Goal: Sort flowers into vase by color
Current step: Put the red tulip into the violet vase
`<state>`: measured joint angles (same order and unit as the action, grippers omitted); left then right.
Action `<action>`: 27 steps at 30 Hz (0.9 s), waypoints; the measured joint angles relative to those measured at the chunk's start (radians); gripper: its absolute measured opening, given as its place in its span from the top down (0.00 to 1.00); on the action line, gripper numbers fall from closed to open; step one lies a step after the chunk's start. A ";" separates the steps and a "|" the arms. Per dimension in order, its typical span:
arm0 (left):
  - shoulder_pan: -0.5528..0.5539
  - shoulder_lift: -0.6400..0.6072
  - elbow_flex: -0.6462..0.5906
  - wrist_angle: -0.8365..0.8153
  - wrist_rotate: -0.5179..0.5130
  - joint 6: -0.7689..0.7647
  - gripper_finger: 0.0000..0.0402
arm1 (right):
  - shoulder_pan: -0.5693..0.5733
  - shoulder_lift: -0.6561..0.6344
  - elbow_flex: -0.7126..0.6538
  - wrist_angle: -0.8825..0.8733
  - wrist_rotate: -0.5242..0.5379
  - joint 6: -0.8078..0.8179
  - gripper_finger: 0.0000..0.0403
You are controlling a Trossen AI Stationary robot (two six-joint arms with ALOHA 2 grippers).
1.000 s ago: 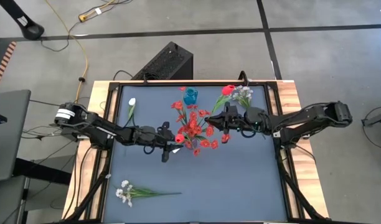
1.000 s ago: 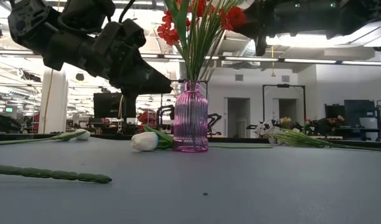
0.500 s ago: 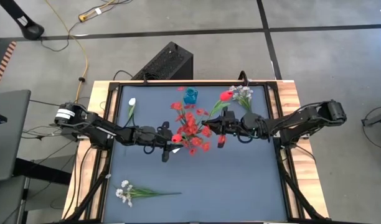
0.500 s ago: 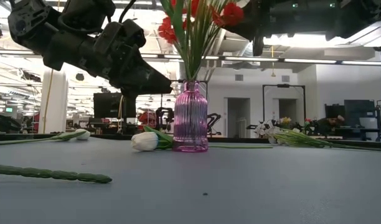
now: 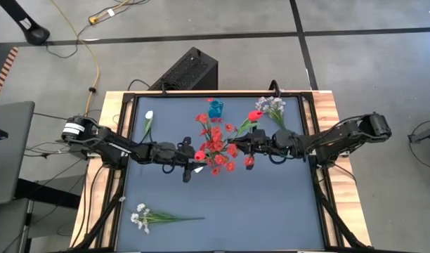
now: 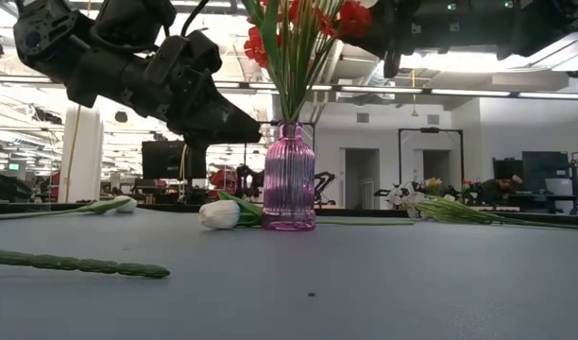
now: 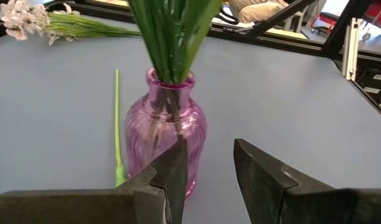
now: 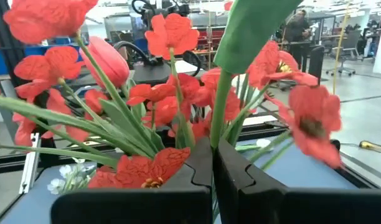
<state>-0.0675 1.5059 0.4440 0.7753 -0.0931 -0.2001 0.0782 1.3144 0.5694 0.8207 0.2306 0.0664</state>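
A pink ribbed vase (image 6: pixel 289 179) stands mid-table holding a bunch of red flowers (image 5: pixel 215 146). My right gripper (image 5: pixel 237 145) reaches in from the right, level with the blooms, shut on the stem of a red tulip (image 5: pixel 255 115). My left gripper (image 7: pixel 206 168) stands open close beside the vase (image 7: pixel 165 124), low on its left; the vase is not between the fingers. A small blue vase (image 5: pixel 215 107) stands behind. A white tulip (image 6: pixel 220 214) lies on its side at the pink vase's foot. My right gripper pinches the red tulip's green stem (image 8: pixel 219 127) between its two fingers, below a broad leaf (image 8: pixel 253 25). The fingers come level from the table's right and lie across the stem. The stem stands tilted among the bunch's blooms, flower head up; its lower end is hidden.
A white spray (image 5: pixel 141 216) lies near the front left, another white tulip (image 5: pixel 149 116) at the far left, and a whitish spray (image 5: pixel 275 105) at the far right. The table's near half between them is bare mat (image 5: pixel 271 211).
My right gripper has carried the red tulip slightly toward the table's near edge, in among the red bunch, rolling a little. The tulip's head has come closer to the vase's flowers. My left gripper has kept still.
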 joint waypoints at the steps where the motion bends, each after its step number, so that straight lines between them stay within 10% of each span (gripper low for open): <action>1: 0.002 0.000 0.000 0.000 0.000 0.000 0.70 | 0.000 0.000 0.000 0.000 0.000 -0.005 0.94; 27: 0.013 0.000 0.001 -0.006 0.009 0.009 0.70 | 0.007 -0.006 0.141 -0.280 0.006 -0.008 0.94</action>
<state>-0.0544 1.5055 0.4446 0.7692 -0.0845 -0.1908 0.0853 1.3079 0.7101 0.5409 0.2363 0.0587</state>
